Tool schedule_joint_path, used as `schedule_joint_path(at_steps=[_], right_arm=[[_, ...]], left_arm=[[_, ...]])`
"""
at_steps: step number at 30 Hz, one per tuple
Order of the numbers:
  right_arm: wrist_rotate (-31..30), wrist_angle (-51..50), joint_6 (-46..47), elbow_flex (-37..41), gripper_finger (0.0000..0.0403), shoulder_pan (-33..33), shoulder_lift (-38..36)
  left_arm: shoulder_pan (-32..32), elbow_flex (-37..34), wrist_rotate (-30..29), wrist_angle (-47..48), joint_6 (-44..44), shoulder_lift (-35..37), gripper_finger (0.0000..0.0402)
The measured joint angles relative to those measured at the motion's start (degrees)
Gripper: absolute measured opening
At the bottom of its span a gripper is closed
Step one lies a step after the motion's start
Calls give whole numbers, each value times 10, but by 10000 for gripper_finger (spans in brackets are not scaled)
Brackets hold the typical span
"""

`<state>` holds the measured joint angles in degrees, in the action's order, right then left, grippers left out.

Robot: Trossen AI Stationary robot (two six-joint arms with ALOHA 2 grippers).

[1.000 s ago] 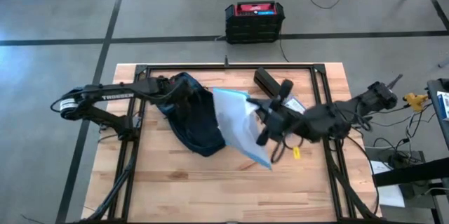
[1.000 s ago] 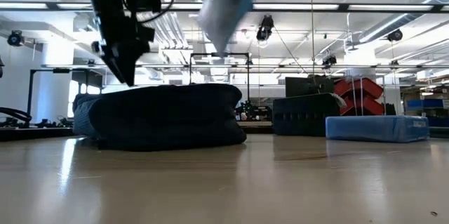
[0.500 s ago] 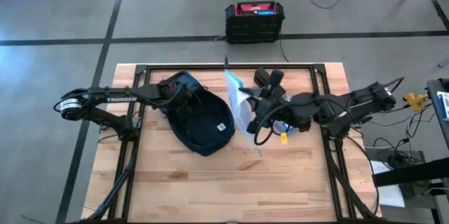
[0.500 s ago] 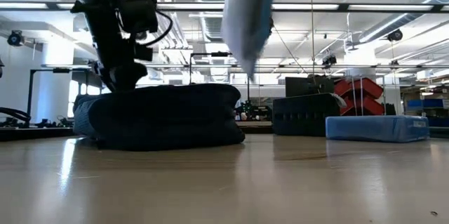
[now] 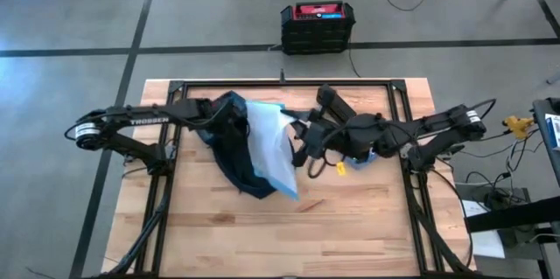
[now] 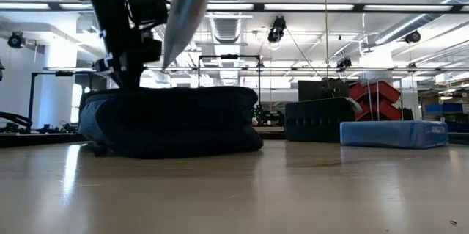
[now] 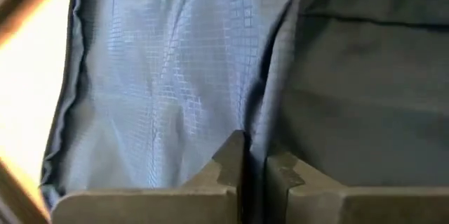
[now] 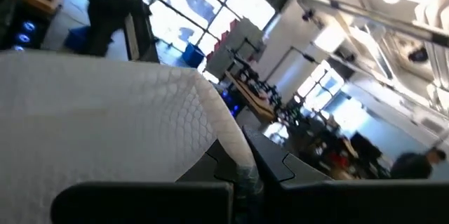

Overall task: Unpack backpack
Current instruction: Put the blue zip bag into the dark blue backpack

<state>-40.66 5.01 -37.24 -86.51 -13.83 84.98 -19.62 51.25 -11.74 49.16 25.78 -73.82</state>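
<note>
The dark navy backpack (image 5: 234,158) lies on its side on the table's left half, also seen in the low view (image 6: 172,120); its light grid lining (image 7: 161,90) fills the left wrist view. My left gripper (image 5: 229,122) stands on the backpack's far left part, shut on its fabric. My right gripper (image 5: 297,136) is shut on a white padded envelope (image 5: 267,143), which hangs over the backpack and shows high up in the low view (image 6: 187,10). My left gripper pinches a fold of the backpack's fabric (image 7: 247,143) between its two fingers, where the light lining meets the darker cloth. The fingers point down from above. The backpack rests on the table. My right gripper pinches the padded envelope by its right edge (image 8: 235,159) between its two fingers, coming from the table's right. The envelope is lifted clear and slants over the backpack.
A black crate with a red top (image 5: 317,25) stands on the floor beyond the far edge. A black block (image 5: 331,100) lies at the table's far side, and a blue box (image 6: 392,133) lies under the right arm. A black metal frame (image 5: 289,82) runs around the table.
My right gripper has carried the envelope toward the table's left; the envelope has swung from edge-on to spread out over the backpack. My left gripper has dipped onto the backpack's far left part.
</note>
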Motion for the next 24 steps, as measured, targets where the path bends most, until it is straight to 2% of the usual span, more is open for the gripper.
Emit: schedule_joint_path(at_steps=[5, 11, 19, 24], right_arm=[[-18, -4, 56, 19, 0, 8, 10], [-11, 0, 121, 33, 0, 8, 32], [73, 94, 174, 33, 0, 5, 60], [79, 70, 222, 34, 0, 1, 86]], left_arm=[[2, 33, 101, 80, 29, 0, 1], [27, 19, 160, 81, 86, -1, 0], [68, 9, 176, 30, 139, -2, 0], [72, 20, 185, 25, 140, 0, 0]])
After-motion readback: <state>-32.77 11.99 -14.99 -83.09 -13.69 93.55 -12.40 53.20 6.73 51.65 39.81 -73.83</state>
